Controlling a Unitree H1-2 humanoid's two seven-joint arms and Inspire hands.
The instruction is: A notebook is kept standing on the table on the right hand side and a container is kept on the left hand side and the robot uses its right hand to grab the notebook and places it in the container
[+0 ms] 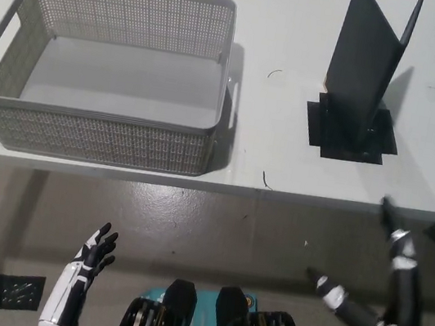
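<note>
1. The notebook (365,66) stands upright on the right side of the desk (269,150), covers splayed a little so it props itself — its top edge is free to be gripped.
2. A dark mat (353,135) lies under its foot, apparently marking the spot.
3. The container (94,131), a grey mesh basket, sits well apart on the left, open-topped and holding nothing.
4. The right hand (377,279) hangs below the near desk edge, fingers spread, holding nothing.
5. The left hand (90,263) rests low at near left — open too.
6. Nothing stands between notebook and container.
</note>
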